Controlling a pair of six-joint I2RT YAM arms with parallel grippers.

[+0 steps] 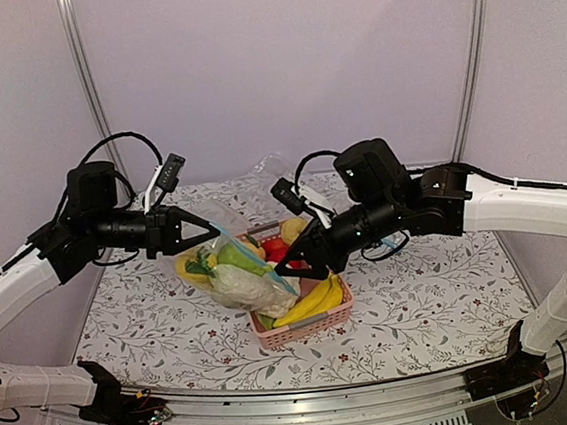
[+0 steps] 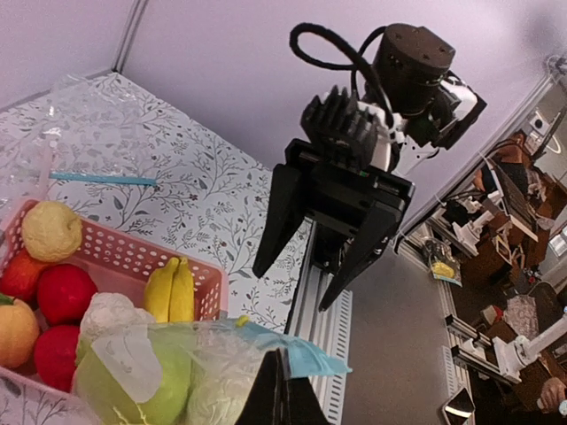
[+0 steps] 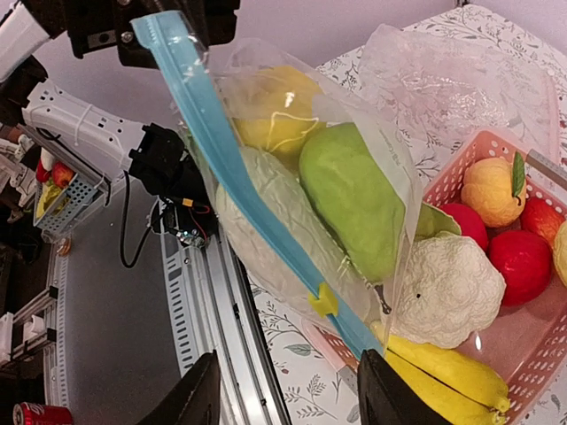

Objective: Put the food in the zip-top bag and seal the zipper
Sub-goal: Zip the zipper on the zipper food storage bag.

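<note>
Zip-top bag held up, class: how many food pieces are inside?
3: yellow lemon uppermost, green fruit beside it, white piece against the zipper. More could be hidden.

The floral-patterned table (image 1: 423,300) carries a pink basket (image 1: 310,330) and a crumpled clear bag (image 2: 75,115).

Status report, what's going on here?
Left gripper shut on transparent plastic zip-top bag, food inside. Right gripper open beside light-blue zipper strip. Pink lattice basket underneath.

no legible text, no labels or brands, no numbers or signs on anything in view
</note>
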